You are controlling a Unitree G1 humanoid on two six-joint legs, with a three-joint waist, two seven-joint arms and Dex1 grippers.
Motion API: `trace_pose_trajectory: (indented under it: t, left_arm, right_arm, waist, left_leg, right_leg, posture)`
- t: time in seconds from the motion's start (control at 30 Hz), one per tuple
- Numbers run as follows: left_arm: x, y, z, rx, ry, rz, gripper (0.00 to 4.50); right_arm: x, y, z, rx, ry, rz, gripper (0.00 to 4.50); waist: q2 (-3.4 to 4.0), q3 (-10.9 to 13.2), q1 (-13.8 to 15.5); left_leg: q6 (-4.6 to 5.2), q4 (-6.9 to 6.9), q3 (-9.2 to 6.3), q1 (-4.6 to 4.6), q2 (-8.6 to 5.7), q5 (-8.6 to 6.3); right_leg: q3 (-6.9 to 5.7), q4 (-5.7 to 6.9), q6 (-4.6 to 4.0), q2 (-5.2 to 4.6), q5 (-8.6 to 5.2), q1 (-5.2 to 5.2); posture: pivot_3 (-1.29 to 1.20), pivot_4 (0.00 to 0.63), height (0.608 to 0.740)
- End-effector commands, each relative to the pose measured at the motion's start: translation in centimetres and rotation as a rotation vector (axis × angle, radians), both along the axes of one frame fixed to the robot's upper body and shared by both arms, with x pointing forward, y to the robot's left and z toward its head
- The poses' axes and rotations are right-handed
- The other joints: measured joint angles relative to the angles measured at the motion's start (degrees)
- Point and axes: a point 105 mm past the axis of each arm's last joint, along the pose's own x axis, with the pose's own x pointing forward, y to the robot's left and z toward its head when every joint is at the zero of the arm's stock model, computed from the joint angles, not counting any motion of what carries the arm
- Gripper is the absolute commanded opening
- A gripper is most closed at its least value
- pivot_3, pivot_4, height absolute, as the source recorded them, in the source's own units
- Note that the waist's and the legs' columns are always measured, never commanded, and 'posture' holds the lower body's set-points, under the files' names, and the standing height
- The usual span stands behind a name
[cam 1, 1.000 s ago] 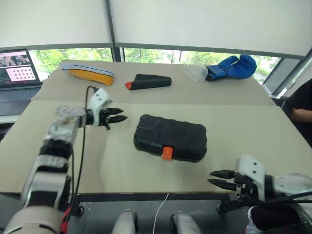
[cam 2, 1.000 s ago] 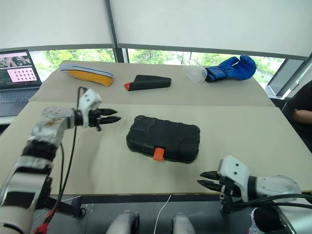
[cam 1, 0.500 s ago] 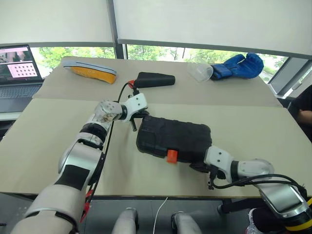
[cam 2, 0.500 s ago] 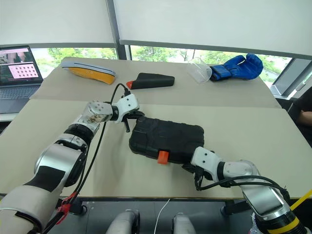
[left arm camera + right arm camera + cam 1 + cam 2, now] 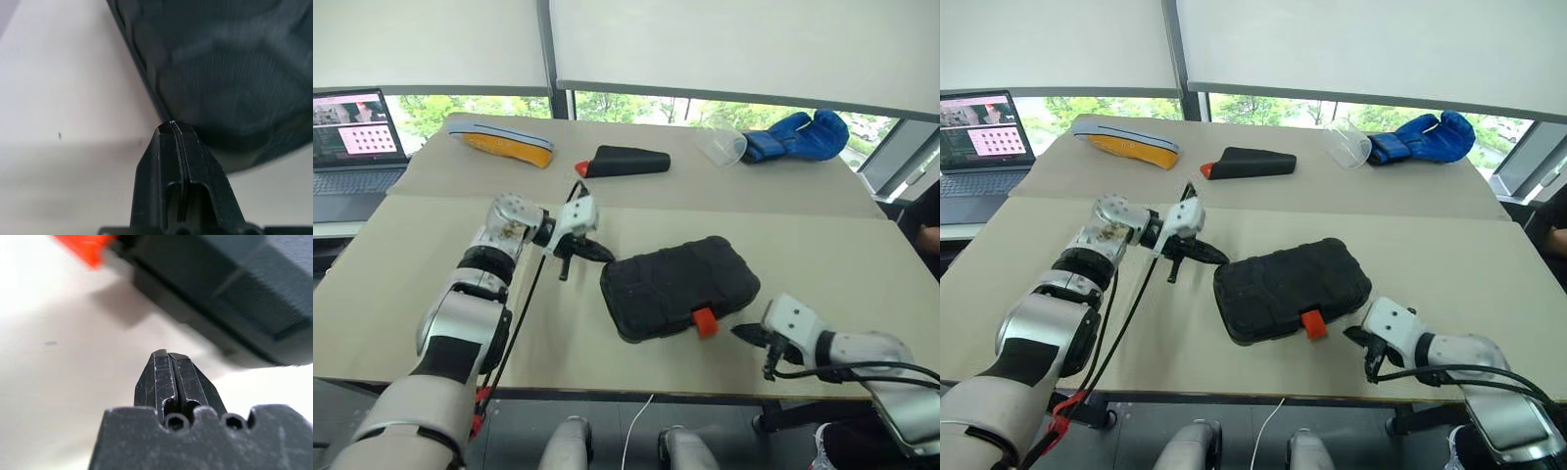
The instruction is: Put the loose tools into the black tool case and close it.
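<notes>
The black tool case (image 5: 677, 286) lies closed on the bench (image 5: 862, 264); left tool (image 5: 603, 255) pinched together, empty, beside it; right tool (image 5: 740, 333) likewise.

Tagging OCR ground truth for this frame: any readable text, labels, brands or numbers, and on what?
None can be read.
Laptop screen: shows a pink grid and small panels; any text is too small to read.
Black tool case: closed, ribbed shell and orange latch, no legible brand or label.
Black wedge pouch, orange-and-grey item, blue glove: no visible lettering.
</notes>
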Motion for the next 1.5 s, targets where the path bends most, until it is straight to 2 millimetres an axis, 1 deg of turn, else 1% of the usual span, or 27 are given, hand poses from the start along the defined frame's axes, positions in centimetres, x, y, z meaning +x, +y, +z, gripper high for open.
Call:
trace_pose_trajectory:
  t: [0.03,0.1,0.13,0.2,0.23,0.27,0.33,0.37,0.4,0.47,0.6,0.77,0.83,0.9,1.03,1.13,1.2,1.23,1.27,1.33,1.4,1.5]
  left_arm:
    - [-1.5,-3.1,4.3,-0.112,0.015,-0.121,0.02]
    - [-3.0,-5.5,3.2,-0.100,0.026,-0.218,0.02]
    - [-3.6,-6.7,2.2,-0.088,0.029,-0.252,0.02]
    - [-3.9,-8.1,0.5,-0.074,0.023,-0.256,0.02]
    - [-4.0,-8.9,-0.6,-0.058,0.027,-0.243,0.02]
    - [-4.1,-9.4,-1.6,-0.038,0.036,-0.231,0.02]
    - [-4.1,-9.8,-3.8,0.029,0.016,-0.211,0.02]
    - [-4.0,-9.7,-4.8,0.065,-0.006,-0.201,0.02]
    - [-4.0,-9.6,-5.5,0.091,-0.023,-0.194,0.02]
    - [-3.8,-9.1,-6.1,0.113,-0.030,-0.182,0.02]
    - [-3.7,-8.4,-6.6,0.122,-0.039,-0.164,0.02]
    - [-4.1,-8.3,-6.7,0.107,-0.026,-0.166,0.02]
    - [-4.2,-8.3,-6.7,0.105,-0.029,-0.169,0.02]
    - [-4.3,-8.4,-6.7,0.101,-0.031,-0.169,0.02]
    - [-4.4,-8.4,-6.6,0.091,-0.036,-0.168,0.02]
    - [-4.4,-8.5,-6.4,0.086,-0.041,-0.170,0.02]
    - [-4.3,-8.6,-6.3,0.084,-0.044,-0.170,0.02]
    - [-4.3,-8.7,-6.2,0.083,-0.046,-0.170,0.02]
    - [-4.3,-8.7,-6.2,0.082,-0.048,-0.171,0.02]
    - [-4.3,-8.7,-6.2,0.084,-0.052,-0.174,0.02]
    - [-4.3,-8.8,-6.2,0.086,-0.055,-0.177,0.02]
    - [-4.4,-8.9,-6.2,0.087,-0.057,-0.183,0.02]
  right_arm:
    - [-1.4,1.2,2.5,0.088,-0.005,0.048,0.00]
    - [-1.8,1.9,2.9,0.138,-0.002,0.049,0.00]
    - [-1.8,2.3,3.0,0.155,-0.004,0.047,0.00]
    - [-1.7,2.7,3.1,0.174,-0.008,0.042,0.00]
    - [-1.6,2.9,3.2,0.188,-0.010,0.041,0.00]
    - [-1.5,3.2,3.2,0.200,-0.012,0.040,0.00]
    - [-1.2,3.6,3.3,0.214,-0.014,0.044,0.00]
    - [-1.0,3.7,3.2,0.215,-0.015,0.047,0.00]
    - [-0.9,3.7,3.1,0.214,-0.017,0.050,0.00]
    - [-0.6,3.9,3.0,0.218,-0.018,0.058,0.00]
    - [0.1,4.3,2.5,0.233,-0.016,0.066,0.00]
    - [1.2,4.5,0.8,0.229,-0.010,0.048,0.00]
    - [1.7,4.7,0.6,0.241,-0.016,0.034,0.00]
    - [1.8,4.8,0.6,0.247,-0.008,0.040,0.00]
    - [0.3,5.1,1.8,0.278,0.022,0.100,0.00]
    - [-1.0,5.2,3.1,0.329,0.051,0.130,0.00]
    - [-2.0,5.6,4.2,0.378,0.081,0.169,0.00]
    - [-2.2,5.8,4.6,0.391,0.081,0.179,0.00]
    - [-2.1,5.9,4.9,0.397,0.072,0.173,0.00]
    - [-1.0,5.8,4.8,0.386,0.046,0.125,0.00]
    - [0.0,5.7,4.3,0.350,0.024,0.090,0.00]
    - [1.4,5.5,3.4,0.332,0.014,0.035,0.00]
  waist:
    - [0.01,0.00,-0.28]
    - [0.03,-0.02,-0.51]
    - [0.05,-0.03,-0.54]
    - [0.10,-0.06,-0.52]
    - [0.10,-0.06,-0.51]
    - [0.09,-0.05,-0.67]
    - [0.07,-0.04,-1.18]
    - [0.06,-0.04,-1.29]
    - [0.08,-0.05,-1.37]
    - [0.12,-0.08,-1.40]
    - [0.12,-0.10,-1.56]
    - [0.18,-0.20,-1.84]
    - [0.22,-0.24,-1.89]
    - [0.28,-0.27,-1.90]
    - [0.30,-0.29,-1.80]
    - [0.31,-0.29,-1.76]
    - [0.30,-0.29,-1.77]
    - [0.30,-0.29,-1.79]
    - [0.30,-0.29,-1.80]
    - [0.30,-0.29,-1.84]
    - [0.30,-0.29,-1.84]
    - [0.30,-0.30,-1.81]
  left_leg:
    - [0.00,0.00,-0.02,0.01,0.01,0.00]
    - [0.00,0.01,-0.04,0.12,0.01,0.00]
    - [0.00,0.03,-0.04,0.16,0.01,0.00]
    - [0.00,0.05,-0.03,0.30,0.02,0.00]
    - [0.00,0.07,-0.03,0.31,0.01,0.00]
    - [0.00,0.10,-0.03,0.30,0.01,0.01]
    - [0.01,0.21,-0.03,0.26,0.06,0.01]
    - [0.02,0.22,-0.04,0.27,0.06,0.01]
    - [0.02,0.22,-0.08,0.29,0.08,0.02]
    - [0.01,0.22,-0.07,0.53,0.07,0.01]
    - [0.00,0.22,-0.04,0.63,0.06,0.01]
    - [0.00,0.19,-0.03,0.76,0.08,0.01]
    - [0.01,0.19,-0.01,0.77,0.07,0.01]
    - [0.01,0.19,0.01,0.79,0.07,0.01]
    - [0.01,0.17,0.02,0.77,0.08,0.01]
    - [0.01,0.17,0.03,0.77,0.08,0.01]
    - [0.01,0.17,0.03,0.77,0.09,0.01]
    - [0.01,0.17,0.03,0.77,0.09,0.01]
    - [0.01,0.17,0.03,0.78,0.09,0.01]
    - [-0.01,0.16,0.03,0.82,0.10,0.00]
    - [-0.30,0.16,0.03,0.84,0.09,-0.18]
    - [-0.32,0.16,0.04,0.84,0.09,-0.19]
  right_leg:
    - [0.00,0.02,0.07,0.01,-0.05,0.01]
    - [0.00,0.03,0.25,0.00,-0.16,0.10]
    - [0.00,0.04,0.30,0.00,-0.20,0.13]
    - [0.01,0.05,0.19,0.00,-0.26,0.26]
    - [0.02,0.06,-0.07,0.00,-0.39,0.25]
    - [0.02,0.09,-0.09,0.00,-0.37,0.22]
    - [0.11,0.23,-0.15,0.11,-0.31,0.10]
    - [0.13,0.25,-0.16,0.13,-0.30,0.09]
    - [0.12,0.27,-0.16,0.16,-0.29,0.12]
    - [0.15,0.26,-0.15,0.14,-0.28,0.32]
    - [0.14,0.24,-0.15,0.10,-0.21,0.41]
    - [0.15,0.24,-0.18,0.10,-0.19,0.48]
    - [0.15,0.24,-0.18,0.10,-0.19,0.48]
    - [0.18,0.24,-0.18,0.11,-0.19,0.47]
    - [0.19,0.24,-0.21,0.12,-0.21,0.46]
    - [0.20,0.24,-0.21,0.12,-0.23,0.46]
    - [0.20,0.23,-0.20,0.12,-0.24,0.47]
    - [0.20,0.21,-0.20,0.12,-0.23,0.49]
    - [0.20,0.21,-0.20,0.11,-0.23,0.50]
    - [0.20,0.21,-0.20,0.12,-0.23,0.52]
    - [0.20,0.20,-0.19,0.09,-0.23,0.53]
    - [0.19,0.19,-0.20,0.09,-0.23,0.50]
  posture:
    - [0.00,0.150,0.740]
    - [0.00,0.150,0.740]
    - [0.00,0.150,0.740]
    - [0.00,0.150,0.740]
    - [0.00,0.150,0.740]
    - [0.00,0.150,0.740]
    - [0.00,0.150,0.740]
    - [0.00,0.150,0.740]
    - [0.00,0.150,0.740]
    - [0.00,0.150,0.740]
    - [0.00,0.150,0.740]
    - [0.00,0.150,0.740]
    - [0.00,0.150,0.740]
    - [0.00,0.150,0.740]
    - [0.00,0.150,0.740]
    - [0.00,0.150,0.740]
    - [0.00,0.150,0.740]
    - [0.00,0.150,0.740]
    - [0.00,0.150,0.740]
    - [0.00,0.150,0.740]
    - [0.00,0.150,0.740]
    - [0.00,0.150,0.740]
